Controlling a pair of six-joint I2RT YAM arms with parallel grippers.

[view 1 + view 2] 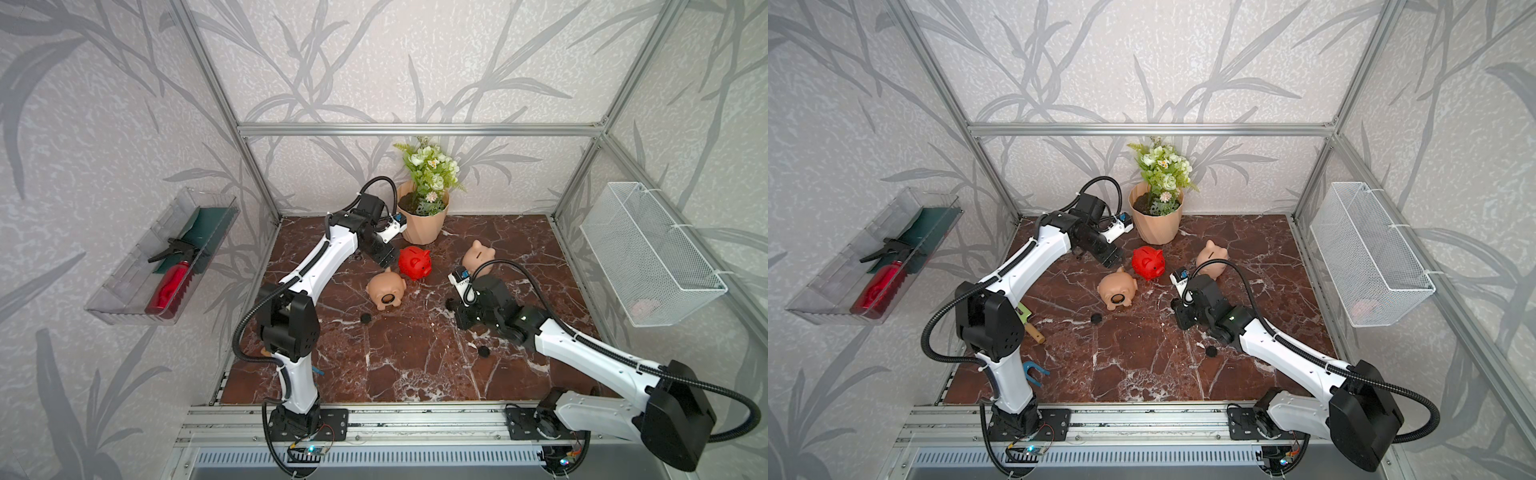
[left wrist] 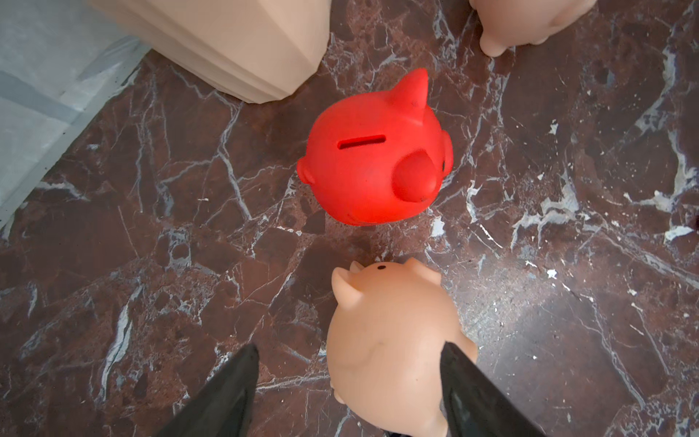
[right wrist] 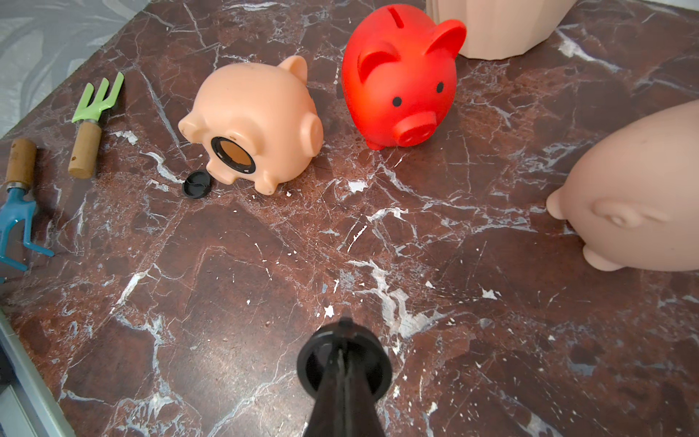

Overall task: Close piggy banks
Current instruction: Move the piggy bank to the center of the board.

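Observation:
Three piggy banks sit on the marble table (image 1: 415,365). The red one (image 1: 414,262) (image 2: 374,166) stands upright. A peach one (image 1: 386,289) (image 3: 249,121) lies on its side, its round belly hole uncovered. Another peach one (image 1: 479,255) (image 3: 635,189) stands upright further right. My left gripper (image 1: 384,259) (image 2: 350,346) hovers open just behind the tipped pig, its fingers apart with nothing gripped. My right gripper (image 1: 455,307) (image 3: 343,340) is shut on the rim of a black round plug (image 3: 343,363), low over the table in front of the right peach pig.
Loose black plugs lie on the table (image 1: 365,318) (image 1: 483,352). A ribbed flowerpot (image 1: 424,216) stands at the back. Small garden tools (image 3: 96,121) (image 3: 15,212) lie near the left edge. A wire basket (image 1: 648,253) and a clear tray (image 1: 162,257) hang on the side walls.

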